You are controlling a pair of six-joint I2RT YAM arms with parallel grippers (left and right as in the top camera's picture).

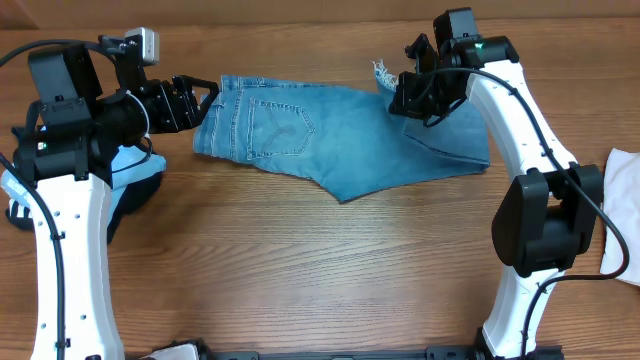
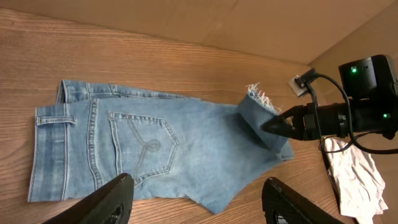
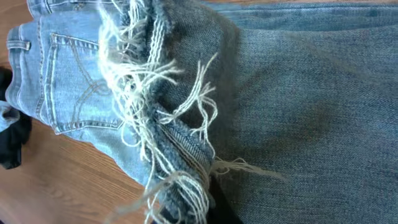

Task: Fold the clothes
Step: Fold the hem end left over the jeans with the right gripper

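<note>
Denim jeans (image 1: 300,135) lie flat at far centre in the overhead, waistband left, and your R gripper (image 1: 400,92) is pinched on the frayed hem (image 1: 381,71), lifted, prob. to carry the legs back over the pockets. L-wrist view: L gripper (image 2: 198,190) sits wide apart, empty, up above the table, likely waiting. R-wrist view: pale loose threads hang left of centre; jaws hidden there.

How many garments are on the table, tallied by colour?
Light-blue denim jeans: 1
Sky-blue shirt: 1
Black garment: 1
Cream-white garment: 1
Total: 4
</note>
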